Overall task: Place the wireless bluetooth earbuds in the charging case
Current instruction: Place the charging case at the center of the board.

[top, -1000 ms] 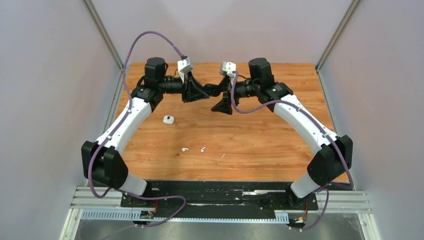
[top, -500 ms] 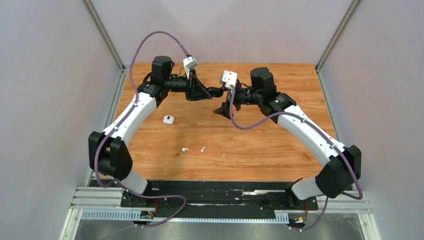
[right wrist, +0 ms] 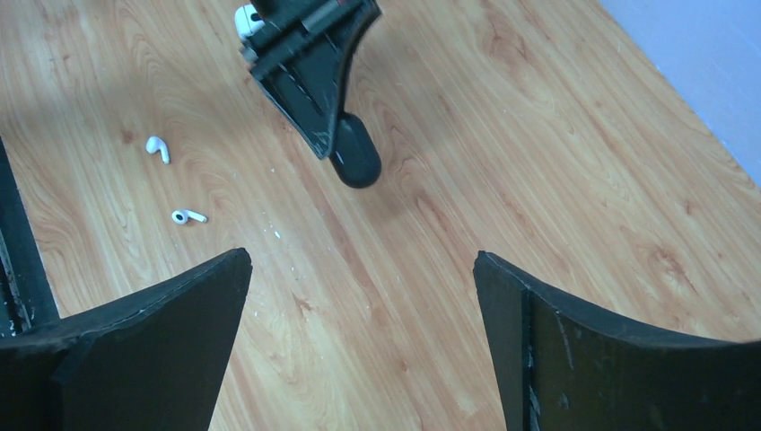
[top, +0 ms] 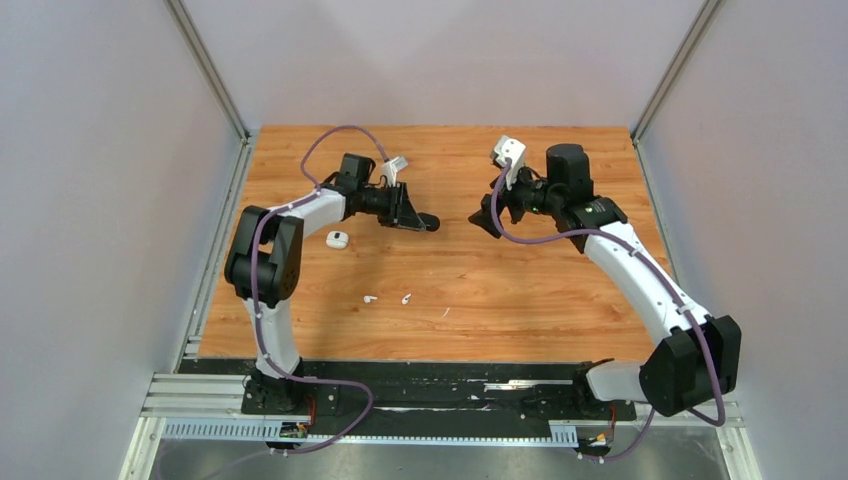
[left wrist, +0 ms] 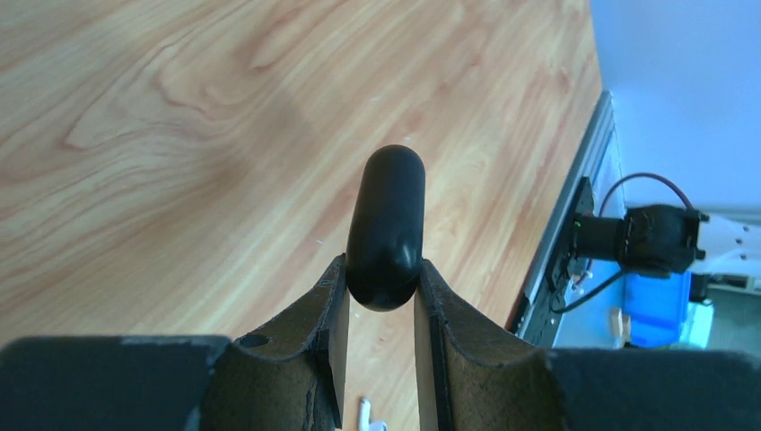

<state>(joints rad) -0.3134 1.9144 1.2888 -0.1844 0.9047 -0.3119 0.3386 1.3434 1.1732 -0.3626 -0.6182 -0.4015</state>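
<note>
Two white earbuds [top: 370,298] [top: 406,298] lie apart on the wooden table, near its front. The right wrist view has them at the left [right wrist: 158,147] [right wrist: 188,216]. My left gripper [top: 416,221] is shut on a black pill-shaped object, held low over the table's middle. Its fingers clamp the object's near end [left wrist: 386,224], and the rest juts out beyond the tips. One earbud [left wrist: 366,417] peeks out below those fingers. My right gripper [top: 481,218] hangs open and empty to the right of the object, facing it.
A small white rounded thing with a dark mark [top: 337,239] rests on the table under the left forearm. A thin white fleck [top: 446,312] lies right of the earbuds. Grey walls stand on both sides, and a metal rail [left wrist: 547,269] borders the table.
The two grippers have drawn apart. The left one dropped lower and nearer with the black object in it. The right one backed off to the right and its jaws spread wider.
</note>
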